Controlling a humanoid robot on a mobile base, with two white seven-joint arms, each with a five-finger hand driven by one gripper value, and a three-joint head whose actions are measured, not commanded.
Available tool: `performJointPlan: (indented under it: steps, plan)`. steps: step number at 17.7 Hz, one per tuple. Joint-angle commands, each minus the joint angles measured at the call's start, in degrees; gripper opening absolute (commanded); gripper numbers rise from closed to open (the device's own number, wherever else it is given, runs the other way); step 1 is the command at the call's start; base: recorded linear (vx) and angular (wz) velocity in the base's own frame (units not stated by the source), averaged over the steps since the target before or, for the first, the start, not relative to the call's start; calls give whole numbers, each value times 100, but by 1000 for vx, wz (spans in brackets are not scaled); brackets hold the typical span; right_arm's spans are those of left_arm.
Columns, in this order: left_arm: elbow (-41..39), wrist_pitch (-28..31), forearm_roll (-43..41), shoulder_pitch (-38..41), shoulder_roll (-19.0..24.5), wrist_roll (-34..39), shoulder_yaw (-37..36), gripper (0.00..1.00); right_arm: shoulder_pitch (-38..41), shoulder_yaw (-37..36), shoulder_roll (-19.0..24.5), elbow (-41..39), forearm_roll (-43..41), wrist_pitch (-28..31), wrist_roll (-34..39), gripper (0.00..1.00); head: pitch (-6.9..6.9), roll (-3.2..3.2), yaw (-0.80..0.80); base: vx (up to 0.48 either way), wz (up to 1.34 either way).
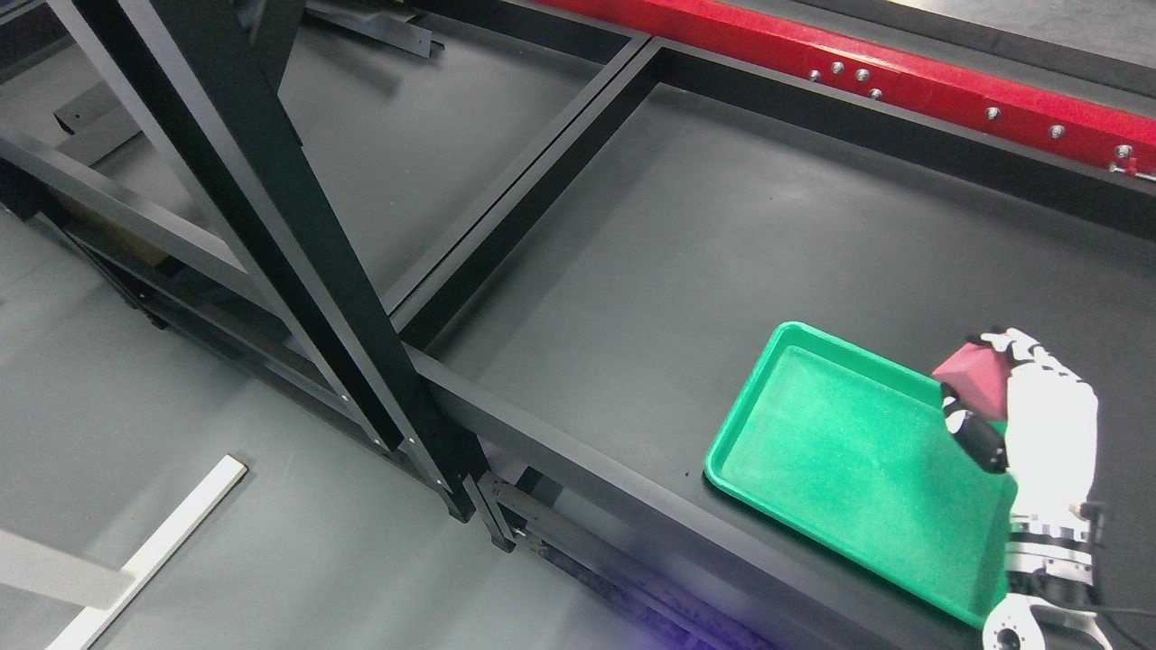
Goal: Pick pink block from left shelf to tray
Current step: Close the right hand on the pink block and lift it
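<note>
- Black metal posts (298, 235) of the shelf frame lean across the left side, and a white strip (153, 551) lies on the grey floor (271, 560) below them.
- The dark grey shelf (686, 244) fills the middle, with a red bar (903, 77) along its far edge.
- A green tray (849, 451) sits near the front edge of the shelf, on the right.
- The right hand (1039, 424) is white and hangs over the tray's right end.
- Its fingers (975, 438) are closed around the pink block (975, 375), held up above the tray's far right corner.
</note>
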Motion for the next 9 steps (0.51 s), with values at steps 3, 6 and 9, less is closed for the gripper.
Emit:
performJointPlan:
  steps: [3, 6, 9]
  plan:
    - [0, -5, -9, 53, 100, -1, 0, 100, 5, -512, 36, -292, -449, -45, -203, 2, 0, 0, 0, 0, 0]
    - [0, 4, -9, 53, 100, -1, 0, 100, -4, -512, 27, -292, -521, -45, -195, 2, 0, 0, 0, 0, 0]
    - [0, -5, -9, 53, 100, -1, 0, 100, 5, -512, 27, -292, -521, -45, -203, 2, 0, 0, 0, 0, 0]
